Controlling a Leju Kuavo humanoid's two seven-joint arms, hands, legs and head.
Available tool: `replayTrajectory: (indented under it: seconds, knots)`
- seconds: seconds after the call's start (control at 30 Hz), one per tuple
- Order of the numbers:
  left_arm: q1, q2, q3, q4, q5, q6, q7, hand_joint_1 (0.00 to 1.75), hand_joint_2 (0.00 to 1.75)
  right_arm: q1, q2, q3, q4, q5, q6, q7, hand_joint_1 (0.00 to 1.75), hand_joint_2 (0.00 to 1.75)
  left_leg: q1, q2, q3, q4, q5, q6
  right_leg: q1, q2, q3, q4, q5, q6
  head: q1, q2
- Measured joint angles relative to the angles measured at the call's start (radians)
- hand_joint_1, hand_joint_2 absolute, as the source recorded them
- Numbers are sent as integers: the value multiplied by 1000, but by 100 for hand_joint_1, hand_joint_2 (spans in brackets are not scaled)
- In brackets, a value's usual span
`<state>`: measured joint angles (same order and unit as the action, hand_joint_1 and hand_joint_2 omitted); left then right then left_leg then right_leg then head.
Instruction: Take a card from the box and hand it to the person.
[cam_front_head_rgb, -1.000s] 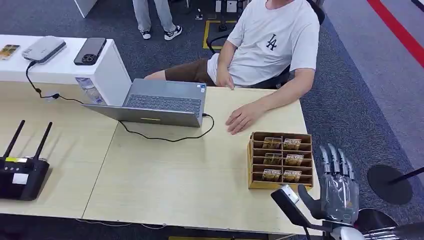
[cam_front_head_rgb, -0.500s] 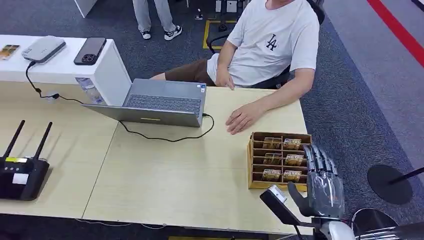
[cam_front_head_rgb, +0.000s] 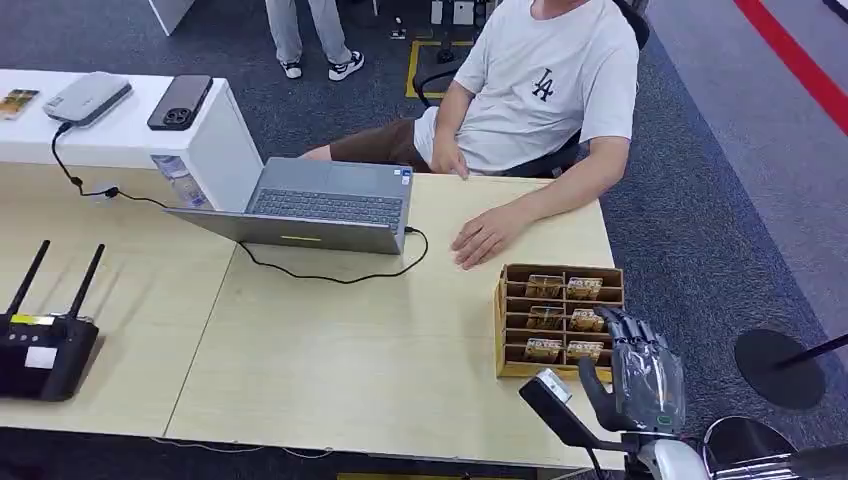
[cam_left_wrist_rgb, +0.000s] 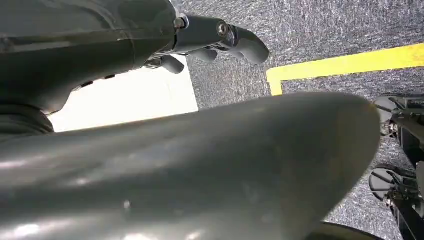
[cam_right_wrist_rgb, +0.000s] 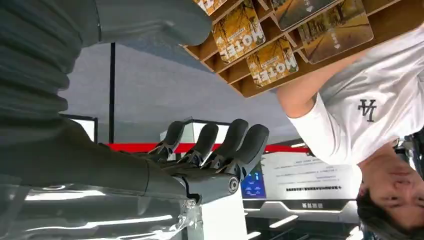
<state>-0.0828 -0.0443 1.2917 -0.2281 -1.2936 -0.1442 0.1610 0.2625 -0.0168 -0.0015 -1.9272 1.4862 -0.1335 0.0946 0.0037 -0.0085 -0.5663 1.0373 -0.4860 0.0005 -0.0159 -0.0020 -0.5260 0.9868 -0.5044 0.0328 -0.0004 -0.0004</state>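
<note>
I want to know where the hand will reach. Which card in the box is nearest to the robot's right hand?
The card in the middle row, right column of the box: the right hand has its fingertips beside it, while the left-column cards lie farther off.

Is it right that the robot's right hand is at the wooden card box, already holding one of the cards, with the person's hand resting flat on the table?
Not quite. The head view shows the right hand at the wooden card box, but open and holding nothing; the cards still sit in their slots. The person's hand does rest on the table.

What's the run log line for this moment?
stage: reaching | right hand: open, at card box | cards: in box | person's hand: resting on table
</note>
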Motion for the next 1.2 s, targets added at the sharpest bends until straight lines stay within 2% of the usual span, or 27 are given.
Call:
replayTrajectory:
  seconds: [0.17,0.3,0.33,0.53,0.57,0.6,0.77,0.93,1.2]
  knots:
    - [0,0,0,0,-2,0,0,0,0,-5,-2,-5,13,-2,0,4,58,175,0,0,0,0,0,0,0,0,0,0,0,0,0,0]
    - [0,0,0,0,-5,0,3,0,0,-17,-2,-6,26,7,22,7,63,175,0,0,0,0,0,0,0,0,0,0,0,0,0,0]
    - [0,0,0,0,-6,0,3,0,0,-21,-2,-7,32,11,28,8,70,175,0,0,0,0,0,0,0,0,0,0,0,0,0,0]
    - [0,0,0,0,-6,0,3,0,0,-48,-4,-7,84,18,39,9,75,175,0,0,0,0,0,0,0,0,0,0,0,0,0,0]
    - [0,0,0,0,-7,0,3,0,0,-51,-4,-7,90,17,39,8,86,175,0,0,0,0,0,0,0,0,0,0,0,0,0,0]
    - [0,0,0,0,-7,0,3,0,0,-55,-5,-7,97,15,39,8,89,175,0,0,0,0,0,0,0,0,0,0,0,0,0,0]
    - [0,0,0,0,-14,0,2,0,0,-73,-11,-13,139,-8,37,5,82,175,0,0,0,0,0,0,0,0,0,0,0,0,0,0]
    - [0,0,-1,0,-22,-2,0,0,0,-76,-22,-32,167,-26,18,3,89,175,0,0,0,0,0,0,0,0,0,0,0,0,0,0]
    - [0,0,-2,0,-32,-8,0,0,0,-73,-29,-58,182,-36,3,1,82,175,0,0,0,0,0,0,0,0,0,0,0,0,0,0]
